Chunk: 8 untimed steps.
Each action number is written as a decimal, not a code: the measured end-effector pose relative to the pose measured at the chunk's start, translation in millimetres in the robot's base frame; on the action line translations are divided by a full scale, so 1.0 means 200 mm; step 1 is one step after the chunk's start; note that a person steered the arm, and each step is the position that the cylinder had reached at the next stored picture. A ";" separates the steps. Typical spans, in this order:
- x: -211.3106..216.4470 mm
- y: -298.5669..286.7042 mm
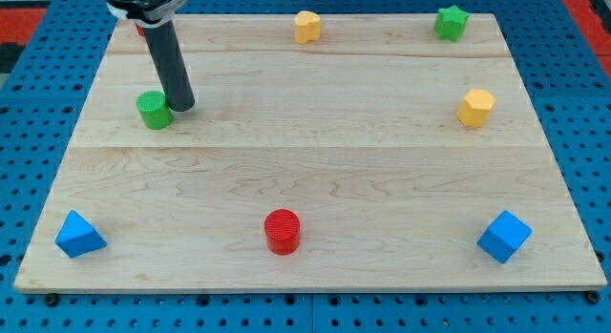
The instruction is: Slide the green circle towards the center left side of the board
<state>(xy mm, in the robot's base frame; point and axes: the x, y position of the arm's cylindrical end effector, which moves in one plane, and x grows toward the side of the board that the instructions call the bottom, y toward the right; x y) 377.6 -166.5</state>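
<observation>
My tip [183, 107] is down on the pale wooden board [315, 171], touching the right side of the small green cylinder block [153, 111]. Rod leans up and toward the view's left from the tip; its top runs into the arm housing at the view's top edge. No gripper on this rig, just the bare rod, so nothing to call open or closed.

Everything else placed off the green cylinder:
- Cylinder itself sits in the board's left part, a bit above mid-height, close to the left edge but not at it.
- Small red block [139, 29]: straight above it near the board's top edge, almost fully hidden behind the arm. Shape not readable.
- Yellow block [306, 27]: up and to the right, at the top edge.
- Green star-shaped block [451, 22]: far right of it, top right corner.
- Yellow hexagonal block [475, 108]: far right, about the same height.
- Red cylinder block [282, 230]: below and to the right, near the bottom edge.
- Blue wedge-like block [78, 235]: below and slightly left, bottom left corner.
- Blue cube [503, 237]: far right and below, bottom right corner.
</observation>
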 end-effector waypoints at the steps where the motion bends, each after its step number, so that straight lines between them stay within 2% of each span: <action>1: 0.06 0.00; 3: 0.15 -0.03; 5: 0.05 -0.01; 8: 0.07 -0.12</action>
<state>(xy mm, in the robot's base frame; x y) 391.4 -190.5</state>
